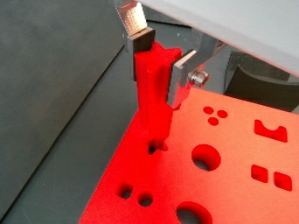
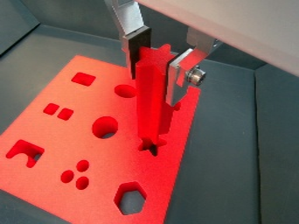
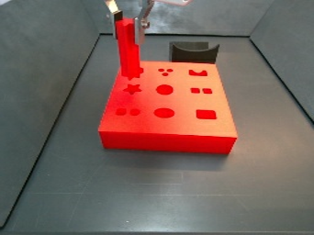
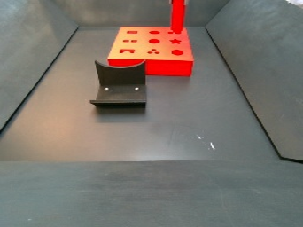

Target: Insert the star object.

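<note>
My gripper is shut on the star object, a long bright red ridged peg held upright. In both wrist views the silver fingers clamp its upper part. The peg stands over the star-shaped hole in the big flat red block. In a side view the peg hangs with its lower end just above the block, close to the star hole. The peg also shows in a side view above the block.
A dark grey curved block stands on the dark floor beside the red block, apart from it. Dark sloping walls ring the floor. The red block has several other shaped holes, including a round one.
</note>
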Controlling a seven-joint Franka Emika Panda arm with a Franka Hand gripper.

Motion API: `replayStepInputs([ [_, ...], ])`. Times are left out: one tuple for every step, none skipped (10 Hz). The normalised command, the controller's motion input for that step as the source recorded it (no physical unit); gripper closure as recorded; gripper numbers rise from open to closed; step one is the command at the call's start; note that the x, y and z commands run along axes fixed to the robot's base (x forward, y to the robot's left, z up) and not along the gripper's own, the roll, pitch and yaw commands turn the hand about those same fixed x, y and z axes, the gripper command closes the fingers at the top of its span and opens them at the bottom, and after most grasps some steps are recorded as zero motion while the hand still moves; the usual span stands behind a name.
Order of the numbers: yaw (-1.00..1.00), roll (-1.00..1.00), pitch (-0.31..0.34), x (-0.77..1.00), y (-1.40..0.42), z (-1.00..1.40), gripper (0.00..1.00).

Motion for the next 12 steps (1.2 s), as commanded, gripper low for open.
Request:
replayStepInputs([
  [0.03, -0.01, -0.093, 0.0, 0.0, -0.27, 1.0],
  [0.03, -0.02, -0.099, 0.0, 0.0, -0.3, 1.0],
  [0.05, -0.07, -0.116, 0.08, 0.0, -0.28, 1.0],
  [0.05, -0.04, -0.079, 0.08, 0.0, -0.21, 1.0],
  [0.07, 0.0, -0.036, 0.12, 0.02, -0.17, 1.0],
  [0.06, 0.0, -0.021, 0.1, 0.03, -0.19, 1.0],
  [0.06, 0.0, -0.007, 0.0, 0.05, -0.19, 1.0],
  [0.07, 0.03, 0.0, 0.0, 0.02, -0.2, 1.0],
  [0.08, 0.05, 0.0, 0.0, 0.0, -0.15, 1.0],
  [0.09, 0.07, 0.0, 0.0, 0.0, -0.13, 1.0],
  [0.11, 0.1, 0.0, 0.0, 0.0, -0.14, 1.0],
  [0.17, 0.12, 0.0, 0.01, 0.0, -0.13, 1.0],
])
